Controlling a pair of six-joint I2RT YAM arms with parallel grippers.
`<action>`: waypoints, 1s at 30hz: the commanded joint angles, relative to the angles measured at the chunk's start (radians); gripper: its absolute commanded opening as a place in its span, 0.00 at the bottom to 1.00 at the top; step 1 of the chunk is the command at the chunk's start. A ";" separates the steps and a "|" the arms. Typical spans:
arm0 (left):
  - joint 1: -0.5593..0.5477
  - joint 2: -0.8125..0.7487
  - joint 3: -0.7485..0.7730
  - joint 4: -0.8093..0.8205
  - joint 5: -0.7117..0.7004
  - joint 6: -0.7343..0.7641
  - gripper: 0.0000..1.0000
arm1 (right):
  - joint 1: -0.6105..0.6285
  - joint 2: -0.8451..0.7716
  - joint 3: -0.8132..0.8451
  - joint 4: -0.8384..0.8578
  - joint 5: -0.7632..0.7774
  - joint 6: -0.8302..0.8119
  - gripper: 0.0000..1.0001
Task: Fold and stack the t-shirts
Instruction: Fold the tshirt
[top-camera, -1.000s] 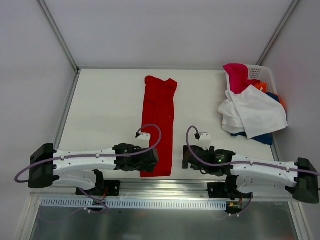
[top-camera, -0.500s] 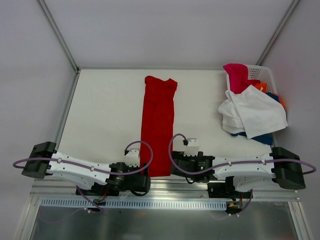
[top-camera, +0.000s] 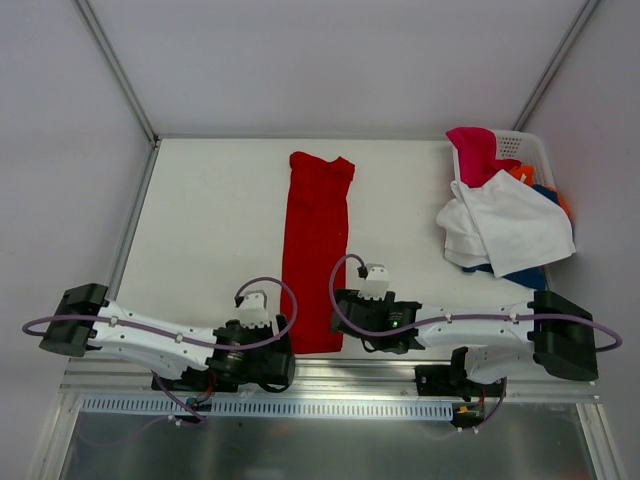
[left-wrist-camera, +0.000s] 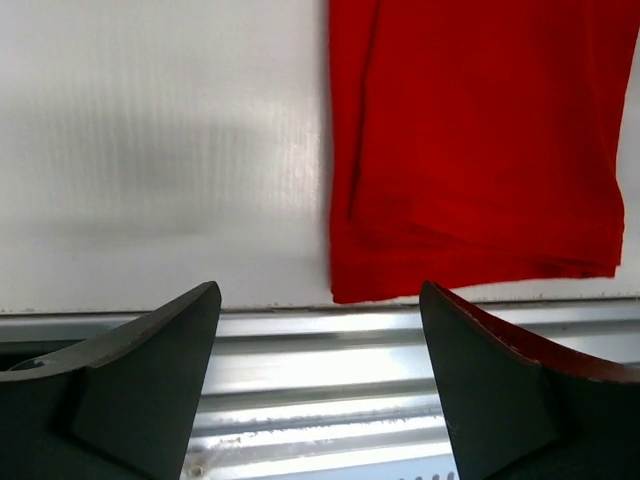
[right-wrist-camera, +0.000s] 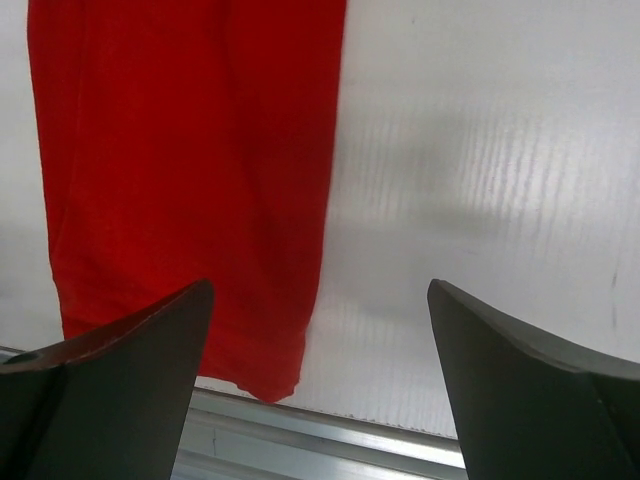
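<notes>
The red t-shirt (top-camera: 316, 245) lies on the table as a long narrow strip running from far to near. Its near end shows in the left wrist view (left-wrist-camera: 470, 150) and the right wrist view (right-wrist-camera: 180, 150). My left gripper (top-camera: 281, 348) is open over the table's near edge, just left of the shirt's near corner, with nothing between its fingers (left-wrist-camera: 318, 290). My right gripper (top-camera: 343, 312) is open too, at the shirt's near right corner (right-wrist-camera: 320, 285), its left finger (right-wrist-camera: 130, 350) over the cloth. More t-shirts, white (top-camera: 512, 225), magenta (top-camera: 472, 148), orange (top-camera: 520, 172) and blue (top-camera: 527, 276), are heaped at the right.
A white perforated basket (top-camera: 534, 150) stands at the far right with the heap spilling out of it onto the table. A metal rail (left-wrist-camera: 330, 350) runs along the table's near edge, just below the red shirt's hem. Grey walls close in the table's far side.
My left gripper has drawn back a little at the table's near edge, just left of the red shirt's near end. My right gripper has slid left to the shirt's near right corner.
</notes>
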 joint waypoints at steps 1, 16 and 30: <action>0.001 -0.083 -0.078 -0.042 -0.093 -0.096 0.79 | -0.009 0.045 -0.013 0.113 -0.048 -0.029 0.93; 0.018 -0.098 -0.171 0.199 -0.084 0.019 0.80 | -0.019 0.136 -0.044 0.283 -0.131 -0.030 0.89; 0.076 -0.031 -0.154 0.268 -0.054 0.109 0.80 | 0.022 0.045 -0.093 0.125 -0.098 0.097 0.46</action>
